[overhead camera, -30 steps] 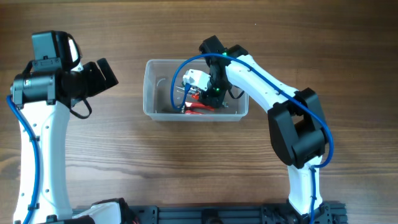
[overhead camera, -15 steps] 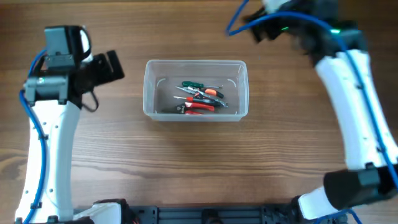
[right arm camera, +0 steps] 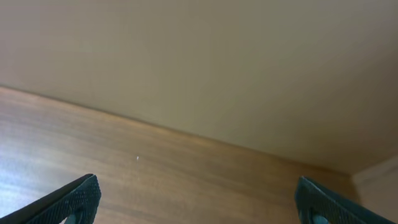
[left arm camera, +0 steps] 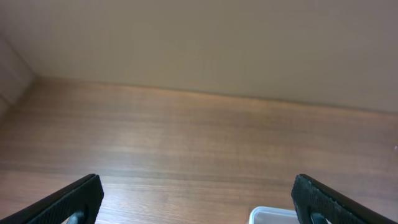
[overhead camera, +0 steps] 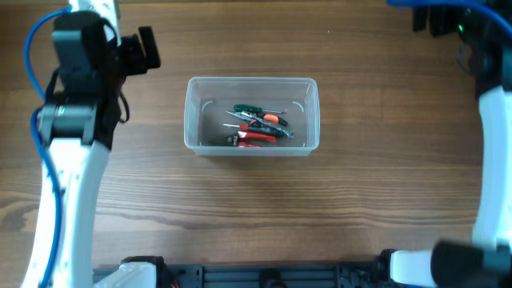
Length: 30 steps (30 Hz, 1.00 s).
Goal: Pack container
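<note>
Right, starting on my left: my left pincer (left arm camera: pixel 196 186) hangs released, its fingers (left arm camera: pixel 71 200) spread wide with nothing between them but bare tabletop (overhead camera: pixel 256 216). The left arm (overhead camera: pixel 68 136) is raised at the far-left side, wrist aimed out across the wood toward the back wall (left arm camera: pixel 199 43). Only a corner of the container (overhead camera: pixel 252 116) peeks in at the bottom edge of that wrist view, close by the right-hand finger. So the tub lies below and off to the right of this pincer, well apart from it.

Now the middle: the container stands upright and lidless. Inside lie a green-handled screwdriver (overhead camera: pixel 244 108), an orange-handled tool (overhead camera: pixel 274 120) and red-handled pliers (overhead camera: pixel 258 138), bunched together on the tub's floor.

Over to the right: my right pincer (right arm camera: pixel 196 186) is released too and holds nothing. The right arm (overhead camera: pixel 492 120) reaches up into the far-right corner. From this pincer the container sits well off to the left and below, out of its wrist view altogether.

My read is that I'm between loads, or the packing is finished, since I see no loose piece on the tabletop. If more is to go in, the next move calls for finding it out of view. I'd then carry it over the rim and let go low, clear of the tools already lying there.
</note>
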Available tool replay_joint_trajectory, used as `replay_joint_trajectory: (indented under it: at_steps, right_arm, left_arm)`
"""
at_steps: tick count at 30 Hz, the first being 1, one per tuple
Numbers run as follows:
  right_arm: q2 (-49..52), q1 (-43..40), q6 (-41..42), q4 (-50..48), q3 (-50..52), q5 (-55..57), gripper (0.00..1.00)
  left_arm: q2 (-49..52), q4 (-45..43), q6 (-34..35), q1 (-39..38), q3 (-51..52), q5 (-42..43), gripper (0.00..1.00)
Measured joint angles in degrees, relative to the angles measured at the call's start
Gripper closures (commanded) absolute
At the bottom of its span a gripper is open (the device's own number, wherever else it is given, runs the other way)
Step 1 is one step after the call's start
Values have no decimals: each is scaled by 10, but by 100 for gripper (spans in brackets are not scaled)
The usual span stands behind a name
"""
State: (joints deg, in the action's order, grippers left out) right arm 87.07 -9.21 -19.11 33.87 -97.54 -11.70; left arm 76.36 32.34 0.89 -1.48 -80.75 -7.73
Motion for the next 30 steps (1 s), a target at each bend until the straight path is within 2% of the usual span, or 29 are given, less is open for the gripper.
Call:
replay_joint_trajectory:
  at_steps: [5,6,9,14,17,20,26,30]
  right_arm:
    - [-203,0,1,-67,194,0,0]
    - [-261,0,0,-70,255,0,0]
    - [-381,0,3,-74,402,0,0]
    - [-546,0,5,-95,601,20,0]
    - [-604,0,19,-118,668,33,0]
    - [-633,0,76,-130,712,39,0]
    - [-637,0,117,-144,719,42,0]
    - [-638,0,121,-98,719,43,0]
  left_arm:
    - [-166,-20,0,0,92,-18,0]
    - [-224,-22,0,0,139,-21,0]
    - [-304,-23,0,0,246,-35,0]
    - [-380,-93,0,0,434,-58,0]
    - [-426,-114,0,0,506,-77,0]
    - [-449,-117,5,0,523,-86,0]
    - [-459,-132,41,28,523,-101,0]
    - [-459,-127,48,43,523,-105,0]
